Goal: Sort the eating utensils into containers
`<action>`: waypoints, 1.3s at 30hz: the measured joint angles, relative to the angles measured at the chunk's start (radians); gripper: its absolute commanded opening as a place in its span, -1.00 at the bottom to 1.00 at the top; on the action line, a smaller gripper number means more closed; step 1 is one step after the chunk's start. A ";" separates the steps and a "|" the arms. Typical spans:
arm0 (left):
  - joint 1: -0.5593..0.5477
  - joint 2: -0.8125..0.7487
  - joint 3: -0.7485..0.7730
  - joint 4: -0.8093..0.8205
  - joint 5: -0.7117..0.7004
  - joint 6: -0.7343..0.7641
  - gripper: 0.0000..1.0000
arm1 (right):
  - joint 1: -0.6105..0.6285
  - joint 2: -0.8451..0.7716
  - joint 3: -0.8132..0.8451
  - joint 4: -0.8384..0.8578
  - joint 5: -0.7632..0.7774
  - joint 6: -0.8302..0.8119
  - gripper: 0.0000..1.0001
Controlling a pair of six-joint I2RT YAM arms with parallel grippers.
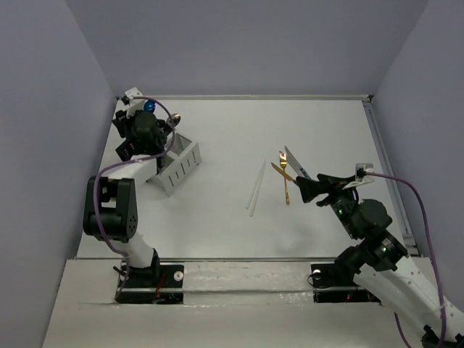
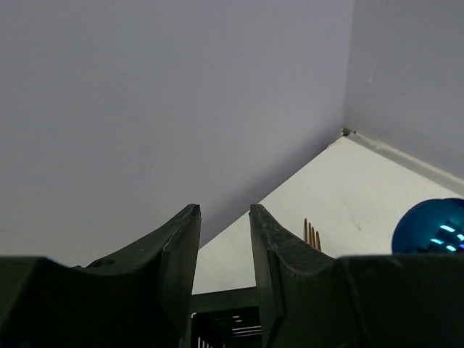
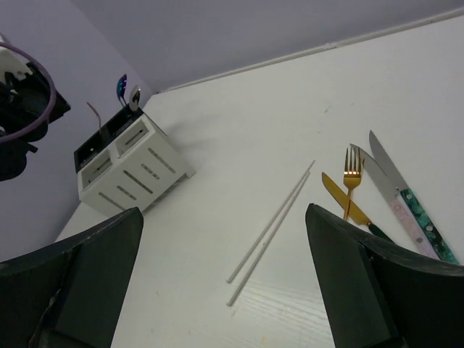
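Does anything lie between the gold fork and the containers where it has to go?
Yes. The white chopsticks lie flat on the table, across the way from the gold fork to the containers; the rest of that stretch is bare. The left gripper hangs over the containers.

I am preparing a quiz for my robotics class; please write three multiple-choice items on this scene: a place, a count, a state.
1. Where on the table does the gold fork lie?
A) at its far left corner
B) beside the knives
C) at its near left corner

2. How many white chopsticks lie there?
A) one
B) two
C) four

3. How is the right gripper?
A) shut on a knife
B) shut on a chopstick
C) open and empty

Answers:
1 B, it lies flat next to the blades.
2 B, a pair lies side by side.
3 C, its fingers stand wide apart with nothing between.
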 measured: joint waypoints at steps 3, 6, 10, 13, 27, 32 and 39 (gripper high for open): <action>-0.029 -0.071 0.000 -0.040 0.005 -0.034 -0.31 | 0.000 0.008 0.000 0.002 0.000 0.000 1.00; -0.093 -0.154 0.018 -0.130 0.022 -0.102 -0.31 | 0.000 0.020 0.000 0.002 0.000 0.000 1.00; -0.215 -0.236 0.110 -0.344 0.093 -0.268 -0.30 | 0.000 0.028 0.000 -0.001 0.009 0.000 1.00; -0.351 -0.277 0.205 -0.548 0.221 -0.457 -0.29 | 0.000 0.029 0.002 -0.013 0.027 0.000 1.00; -0.821 0.187 0.332 -0.882 0.631 -0.971 -0.37 | 0.000 -0.055 0.195 -0.157 0.109 0.001 1.00; -0.857 0.384 0.475 -0.929 0.664 -1.031 -0.41 | 0.000 -0.059 0.202 -0.198 0.117 0.001 1.00; -0.892 0.505 0.664 -0.956 0.642 -1.053 -0.53 | 0.000 -0.060 0.203 -0.219 0.113 0.008 1.00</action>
